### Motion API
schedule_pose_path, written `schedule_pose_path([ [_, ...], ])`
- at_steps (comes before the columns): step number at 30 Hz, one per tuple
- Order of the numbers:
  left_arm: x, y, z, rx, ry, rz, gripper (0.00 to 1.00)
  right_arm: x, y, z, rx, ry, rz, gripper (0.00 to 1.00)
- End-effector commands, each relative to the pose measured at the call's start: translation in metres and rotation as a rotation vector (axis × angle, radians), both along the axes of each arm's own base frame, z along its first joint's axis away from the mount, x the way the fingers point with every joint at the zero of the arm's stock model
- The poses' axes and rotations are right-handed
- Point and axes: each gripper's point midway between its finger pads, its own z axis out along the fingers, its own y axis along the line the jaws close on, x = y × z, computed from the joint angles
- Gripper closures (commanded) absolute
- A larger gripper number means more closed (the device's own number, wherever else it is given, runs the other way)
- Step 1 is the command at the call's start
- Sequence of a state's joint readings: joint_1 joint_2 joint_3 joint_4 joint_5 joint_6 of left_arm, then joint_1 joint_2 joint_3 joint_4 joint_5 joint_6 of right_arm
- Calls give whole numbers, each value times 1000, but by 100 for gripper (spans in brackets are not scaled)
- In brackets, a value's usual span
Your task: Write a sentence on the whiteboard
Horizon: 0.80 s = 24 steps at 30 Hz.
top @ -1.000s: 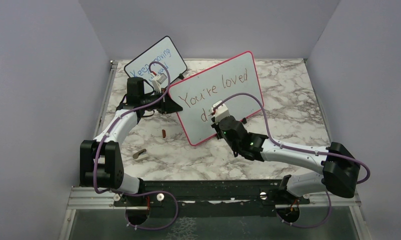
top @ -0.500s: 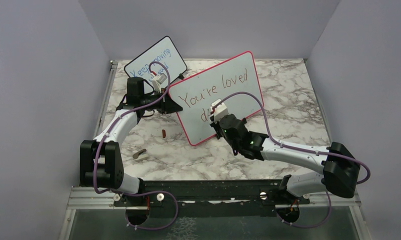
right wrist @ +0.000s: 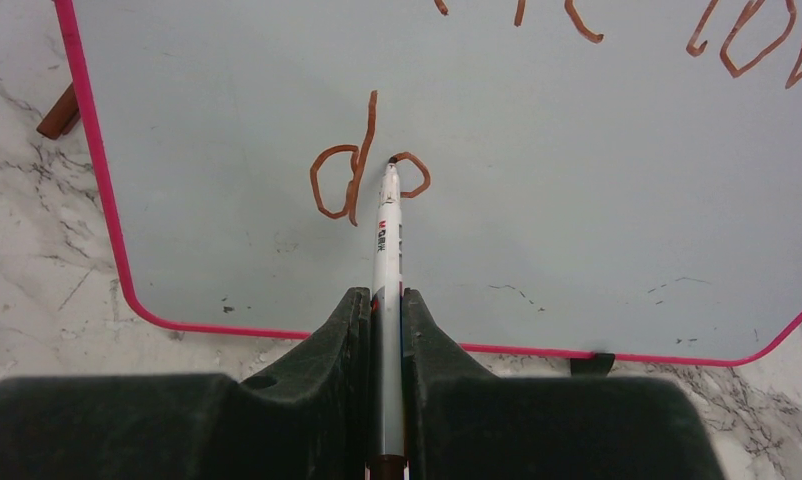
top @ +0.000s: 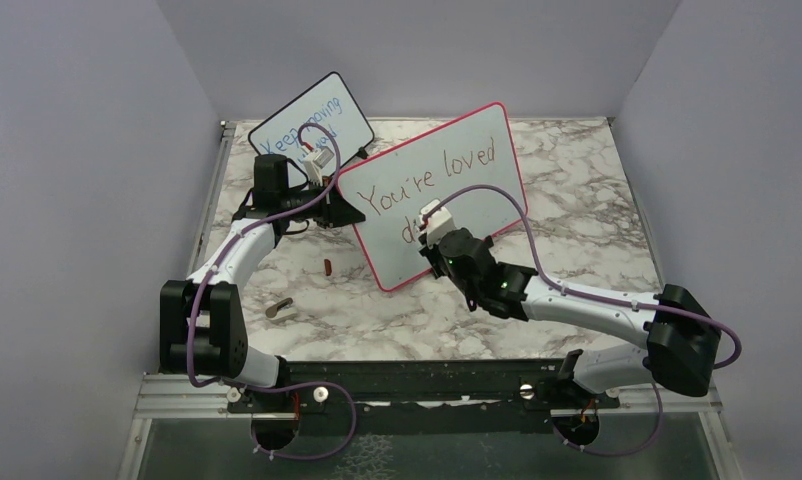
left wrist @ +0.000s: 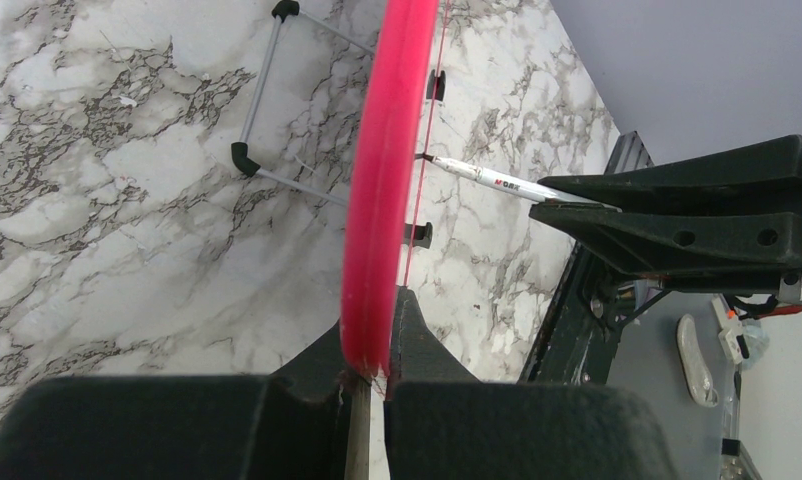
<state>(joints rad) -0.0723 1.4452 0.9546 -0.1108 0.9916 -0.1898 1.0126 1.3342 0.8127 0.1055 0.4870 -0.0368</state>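
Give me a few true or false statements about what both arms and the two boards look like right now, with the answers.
1. The left gripper has its jaws clamped on the whiteboard's pink frame. True.
2. The right gripper has its jaws open and empty. False: they are shut on a marker, its tip at the board.
3. The top line of the sentence reads "You're loved". True.
4. The second line is finished. False: only a "d" and the start of another letter show.
5. The smaller black-framed board is blank. False: it bears blue handwriting.
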Motion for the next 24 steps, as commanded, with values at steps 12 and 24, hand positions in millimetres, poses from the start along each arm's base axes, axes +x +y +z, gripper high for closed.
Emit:
schedule_pose_path([
  [12, 8, 14, -24, 89, 63, 94, 100, -15, -21, -38, -111, 108, -6, 99],
  [24, 8, 14, -24, 90, 61, 95, 100, -8, -33, -36, -126, 70, -80, 99],
])
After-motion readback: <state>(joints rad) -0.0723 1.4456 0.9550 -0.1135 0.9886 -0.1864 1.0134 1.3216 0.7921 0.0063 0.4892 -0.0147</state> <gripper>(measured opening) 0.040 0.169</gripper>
